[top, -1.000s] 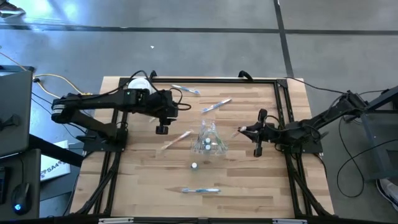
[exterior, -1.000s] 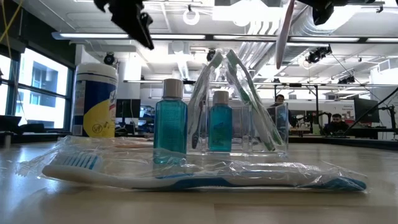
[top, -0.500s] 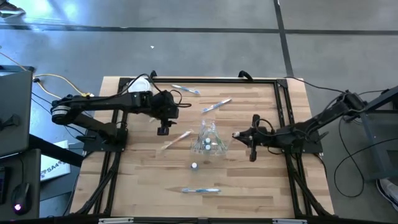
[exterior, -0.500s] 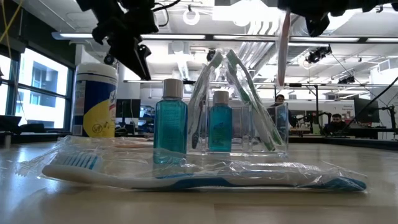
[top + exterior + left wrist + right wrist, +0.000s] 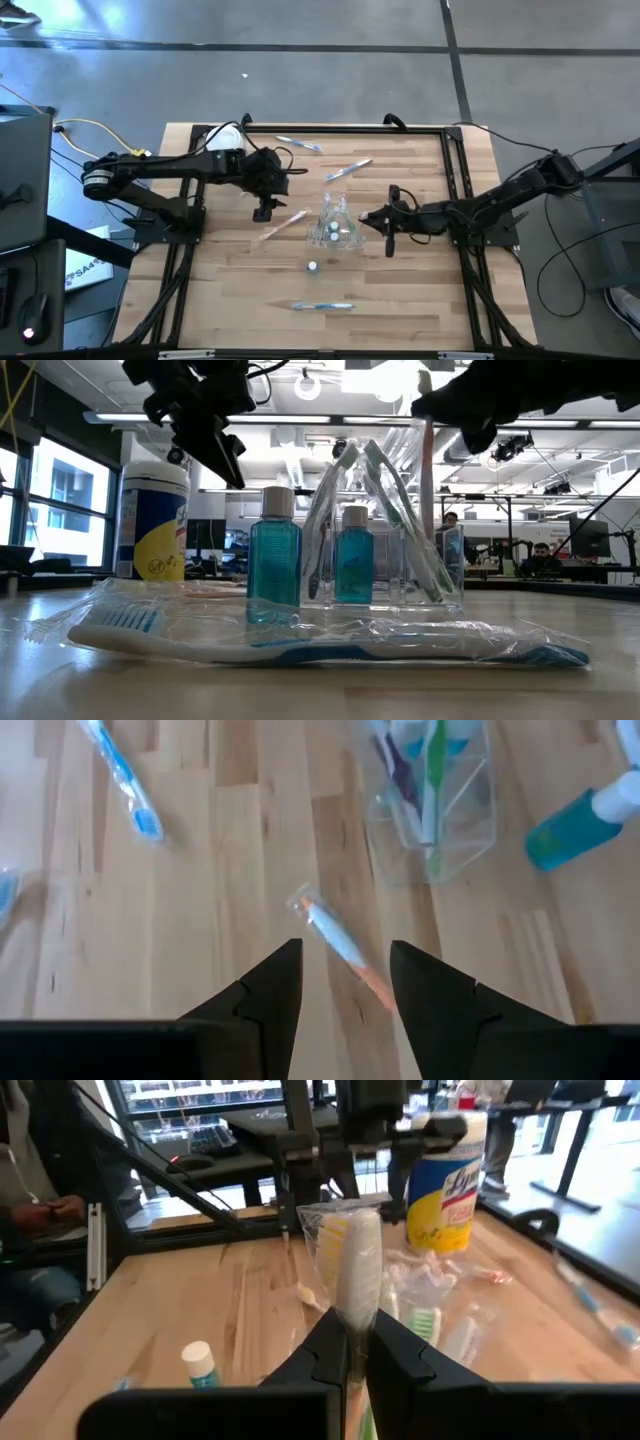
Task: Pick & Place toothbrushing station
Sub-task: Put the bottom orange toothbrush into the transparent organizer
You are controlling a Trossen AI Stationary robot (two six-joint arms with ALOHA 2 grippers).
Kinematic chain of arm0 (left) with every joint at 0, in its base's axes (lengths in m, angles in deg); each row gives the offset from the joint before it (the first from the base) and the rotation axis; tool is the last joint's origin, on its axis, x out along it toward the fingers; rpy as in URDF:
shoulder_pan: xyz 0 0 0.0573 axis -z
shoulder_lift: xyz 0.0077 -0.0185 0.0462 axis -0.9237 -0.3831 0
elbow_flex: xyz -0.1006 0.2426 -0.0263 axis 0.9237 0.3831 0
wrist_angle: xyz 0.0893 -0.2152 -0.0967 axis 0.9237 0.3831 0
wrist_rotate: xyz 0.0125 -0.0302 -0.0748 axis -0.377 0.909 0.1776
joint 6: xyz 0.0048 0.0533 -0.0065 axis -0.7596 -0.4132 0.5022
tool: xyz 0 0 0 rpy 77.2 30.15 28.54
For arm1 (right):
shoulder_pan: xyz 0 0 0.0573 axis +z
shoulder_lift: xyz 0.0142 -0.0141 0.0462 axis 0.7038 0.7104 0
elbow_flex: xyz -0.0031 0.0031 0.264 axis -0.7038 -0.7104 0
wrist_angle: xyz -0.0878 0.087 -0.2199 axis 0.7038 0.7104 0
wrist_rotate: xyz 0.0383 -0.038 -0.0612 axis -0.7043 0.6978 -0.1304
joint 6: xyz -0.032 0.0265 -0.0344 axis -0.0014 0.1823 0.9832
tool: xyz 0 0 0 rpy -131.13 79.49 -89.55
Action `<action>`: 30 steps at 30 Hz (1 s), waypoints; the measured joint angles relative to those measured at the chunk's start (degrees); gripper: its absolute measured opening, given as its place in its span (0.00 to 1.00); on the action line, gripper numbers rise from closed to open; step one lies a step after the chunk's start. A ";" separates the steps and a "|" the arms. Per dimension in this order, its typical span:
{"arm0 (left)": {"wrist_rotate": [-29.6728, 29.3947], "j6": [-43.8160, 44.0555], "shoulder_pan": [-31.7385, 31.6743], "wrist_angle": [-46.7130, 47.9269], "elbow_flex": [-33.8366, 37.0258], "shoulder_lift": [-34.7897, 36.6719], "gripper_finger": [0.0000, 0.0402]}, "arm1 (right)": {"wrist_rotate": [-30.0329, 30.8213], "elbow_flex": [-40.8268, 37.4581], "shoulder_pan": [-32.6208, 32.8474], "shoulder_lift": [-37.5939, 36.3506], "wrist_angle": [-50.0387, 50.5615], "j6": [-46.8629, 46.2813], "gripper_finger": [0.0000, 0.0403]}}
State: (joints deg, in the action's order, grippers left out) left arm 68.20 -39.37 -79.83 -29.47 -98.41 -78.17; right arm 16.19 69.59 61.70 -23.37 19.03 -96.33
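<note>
The right gripper (image 5: pixel 372 216) reaches in from the right side of the light wooden slatted table (image 5: pixel 230 290) and stands just beside the small clear see-through plastic cup (image 5: pixel 338 228), its fingers clenched on a wrapped toothbrush with a pale yellowish head (image 5: pixel 352 1265); in the low view that brush (image 5: pixel 427 455) hangs upright with its lower end above the cup's (image 5: pixel 385 530) right side. The cup stands near the middle of the table and holds several thin green- and white-handled toothbrushes (image 5: pixel 395 510) leaning together. Two small teal bottles with white caps show in the low view: one (image 5: pixel 273 555) stands in front of the cup to its left, the other (image 5: pixel 353 555) shows at the cup, though whether in it or before it cannot be told. A blue-and-white toothbrush in a clear wrapper (image 5: pixel 330 640) lies across the near table in front of them. The left gripper (image 5: pixel 263 207) hovers above the table left of the cup, its fingers (image 5: pixel 270 995) parted and holding nothing; directly beneath it lies a wrapped toothbrush with an orange-pink handle (image 5: pixel 345 950). Two more wrapped brushes (image 5: pixel 347 170) (image 5: pixel 298 146) lie towards the far edge. A tall white-lidded round canister with a yellow label (image 5: pixel 447 1175) stands at the far left corner; the label's lettering reads "Lysol". In the right wrist view a seated person (image 5: pixel 40 1200) shows beyond the table's edge.
</note>
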 joint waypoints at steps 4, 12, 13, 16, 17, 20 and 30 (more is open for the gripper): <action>2.64 0.04 0.00 -1.24 0.00 -0.02 0.38 | -1.42 0.00 -1.37 2.50 -0.47 -1.91 0.03; 4.30 0.51 0.00 -2.08 0.00 -0.04 0.38 | -2.03 0.00 -3.05 6.54 -1.85 -4.62 0.03; 4.30 0.83 0.00 -2.24 0.00 -0.05 0.38 | -2.51 0.00 -3.33 7.00 -2.04 -5.09 0.03; 5.05 2.17 0.00 -4.83 0.53 -0.07 0.38 | -3.58 0.00 -4.11 8.51 -2.21 -6.00 0.03; 5.62 2.64 0.00 -5.72 0.89 -0.07 0.38 | -3.90 0.00 -4.31 9.06 -2.37 -6.07 0.03; 6.77 3.48 0.00 -7.53 2.15 -0.09 0.38 | -4.91 0.00 -4.98 10.29 -2.54 -6.82 0.03; 7.30 6.37 0.00 -10.67 4.87 -0.11 0.38 | -9.00 0.00 -7.01 11.08 -2.04 -8.25 0.05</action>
State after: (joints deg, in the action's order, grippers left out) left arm 75.50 -33.00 -79.83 -40.14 -93.54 -78.28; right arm 7.19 69.59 54.69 -12.28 16.99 -104.58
